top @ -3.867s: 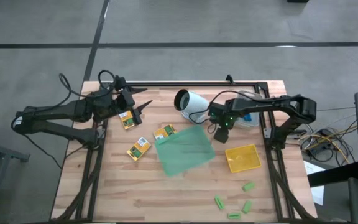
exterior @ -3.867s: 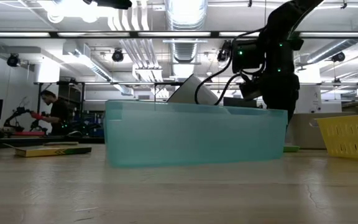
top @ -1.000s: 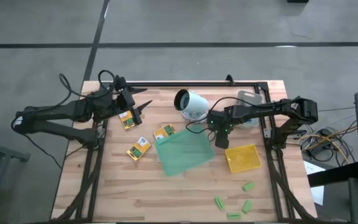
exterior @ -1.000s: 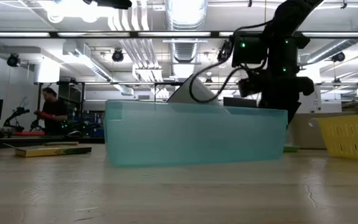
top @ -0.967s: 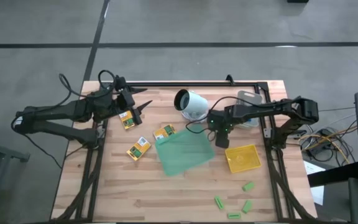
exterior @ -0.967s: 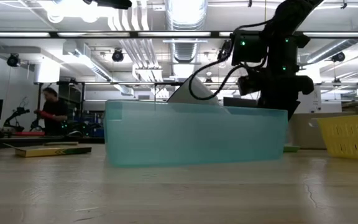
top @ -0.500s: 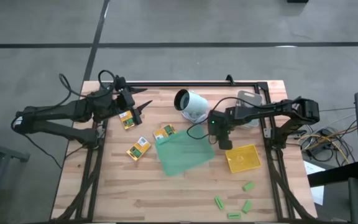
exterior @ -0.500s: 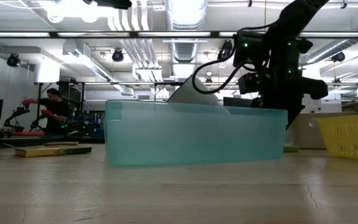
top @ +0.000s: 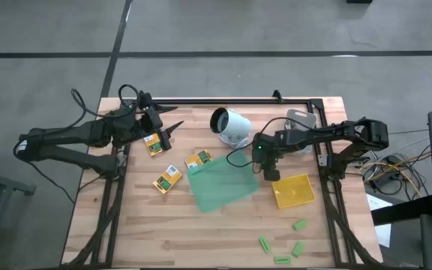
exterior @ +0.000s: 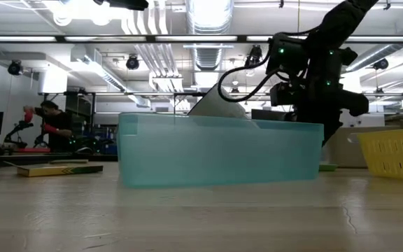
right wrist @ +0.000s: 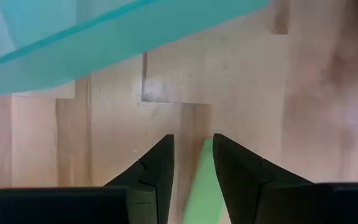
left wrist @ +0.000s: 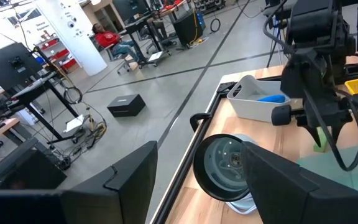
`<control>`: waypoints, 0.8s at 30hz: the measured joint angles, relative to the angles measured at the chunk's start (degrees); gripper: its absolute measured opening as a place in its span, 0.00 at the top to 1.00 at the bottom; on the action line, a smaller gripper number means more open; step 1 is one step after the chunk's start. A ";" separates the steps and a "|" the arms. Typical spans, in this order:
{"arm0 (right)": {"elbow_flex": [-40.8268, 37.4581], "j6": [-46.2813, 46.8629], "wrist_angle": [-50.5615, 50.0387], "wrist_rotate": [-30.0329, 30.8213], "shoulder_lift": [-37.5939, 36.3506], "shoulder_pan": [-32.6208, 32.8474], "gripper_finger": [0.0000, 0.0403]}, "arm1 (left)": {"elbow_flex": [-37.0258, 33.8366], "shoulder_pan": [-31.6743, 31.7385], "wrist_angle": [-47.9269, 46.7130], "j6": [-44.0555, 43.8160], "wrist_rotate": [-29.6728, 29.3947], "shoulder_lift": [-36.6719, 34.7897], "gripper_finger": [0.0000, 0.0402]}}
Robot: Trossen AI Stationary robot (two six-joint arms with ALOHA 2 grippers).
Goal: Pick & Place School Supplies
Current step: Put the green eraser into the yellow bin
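**A:** Right gripper [top: 271,174] is low over the gap between the green tray [top: 222,182] and the yellow tray [top: 292,190], jaws drawn in over a light-green block [right wrist: 204,180]. You can see it lying on the table below the fingers [right wrist: 157,168].

**B:** Tiny thing, that. I'd call it light and rigid, probably smooth-sided, so a narrow pinch across the flat faces near the middle looks right. Grab it at the tip and it could pivot or squirt out.

**A:** And the left gripper [top: 172,129]?

**B:** Parked at the far left of the table, jaws well apart, nothing in them, just beside one printed packet [top: 153,142]. Two more packets [top: 167,178] [top: 199,159] lie between it and the green tray. Those I'd judge flat and a bit slick. Take them by an edge, not from the top.

**A:** Containers, quickly!

**B:** Yellow tray looks bare from above, green tray too. The grey bin [left wrist: 253,102] at the back edge has something blue [left wrist: 269,98] inside, and I can't tell what it is.

**A:** Four loose blocks [top: 299,224] [top: 264,242] [top: 297,248] [top: 282,260] wait at the near edge, well apart from both trays
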 joint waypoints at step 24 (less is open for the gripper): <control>-13.11 3.27 14.43 5.41 -7.09 0.00 0.73 | 0.01 0.02 0.02 0.00 0.00 0.00 0.41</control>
